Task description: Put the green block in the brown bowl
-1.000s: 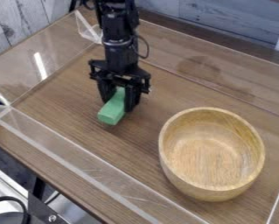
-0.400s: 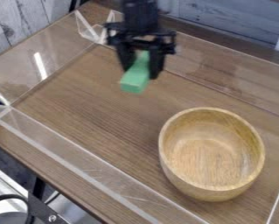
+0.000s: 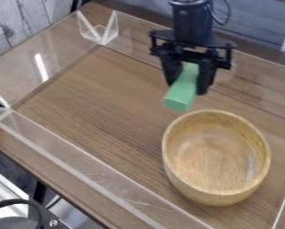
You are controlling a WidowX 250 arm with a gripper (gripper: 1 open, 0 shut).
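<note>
Green block hangs in the tool, which is part open and pinches it. It has swung over from the left side of the counter, so now it only needs a little more move. Near the counter's front right corner sits the big brown bowl. The block is just behind the bowl's back rim. Farther back, a clear stand stands near the back edge.

I see a brown wooden tabletop, evenly lit, and grey boards (a wall, perhaps) behind its upper left corner.
</note>
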